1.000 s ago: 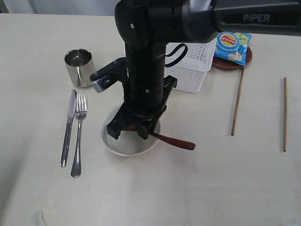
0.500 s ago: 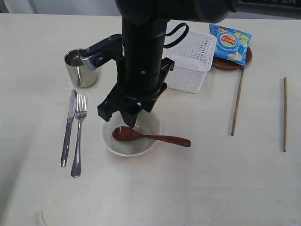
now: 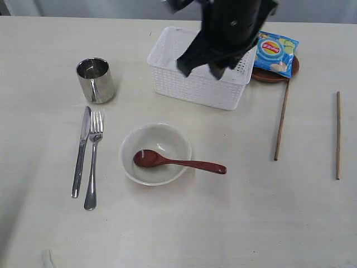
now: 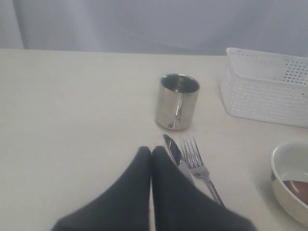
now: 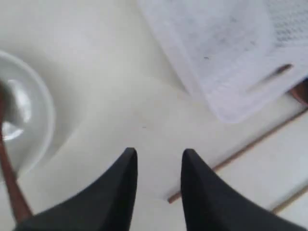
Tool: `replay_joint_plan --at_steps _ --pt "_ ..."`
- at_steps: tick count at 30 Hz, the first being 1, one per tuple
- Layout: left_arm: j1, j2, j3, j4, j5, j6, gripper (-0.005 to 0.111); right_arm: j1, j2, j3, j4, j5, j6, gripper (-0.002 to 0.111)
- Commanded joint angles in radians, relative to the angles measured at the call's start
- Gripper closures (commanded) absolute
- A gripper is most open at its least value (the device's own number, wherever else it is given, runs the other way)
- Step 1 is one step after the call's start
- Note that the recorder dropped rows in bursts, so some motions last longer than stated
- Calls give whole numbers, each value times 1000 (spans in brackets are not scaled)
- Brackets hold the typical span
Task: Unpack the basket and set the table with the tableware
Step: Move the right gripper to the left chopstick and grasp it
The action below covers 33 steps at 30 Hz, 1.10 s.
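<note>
The cream bowl [image 3: 157, 144] stands mid-table with the reddish-brown spoon [image 3: 179, 162] resting in it, handle out over the rim. To its left lie the steel knife [image 3: 81, 149] and fork [image 3: 92, 159], with the steel cup [image 3: 96, 80] behind them. My right gripper [image 3: 199, 70] hangs open and empty high over the white basket [image 3: 192, 84]; the right wrist view shows its open jaws [image 5: 159, 153] above bare table between bowl [image 5: 29, 120] and basket [image 5: 216, 53]. My left gripper [image 4: 152, 150] is shut and empty, raised above the table. Two chopsticks [image 3: 281, 120] [image 3: 337, 135] lie apart at the right.
A blue chip bag [image 3: 275, 54] lies on the dark-brown plate [image 3: 269, 76] beside the basket's right end. The pale table [image 3: 251, 223] stretches bare toward the front and right. The left arm does not show in the exterior view.
My right gripper has let go of the spoon, leaving it in the bowl, and has risen and swung back over the basket. The left gripper's earlier position is not shown.
</note>
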Motion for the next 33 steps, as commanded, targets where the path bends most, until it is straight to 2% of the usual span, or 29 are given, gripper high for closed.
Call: replay_joint_plan --at_steps 1,3,8,14,21,33 --pt "-5 -4 4 1 -2 3 107 -160 -25 -7 29 8 25 96" --pt "-5 -4 4 1 -2 3 107 -234 -21 -4 69 8 25 109" --pt "-5 -4 4 1 -2 3 107 -373 -1 0 180 -42 23 108" --pt "-5 -4 4 1 -2 3 107 -461 61 0 250 -57 -8 108" --pt "-5 -4 4 1 -2 3 107 -509 169 0 265 -55 2 108" --pt "-5 -4 4 1 -2 3 107 -509 298 0 198 -57 41 108"
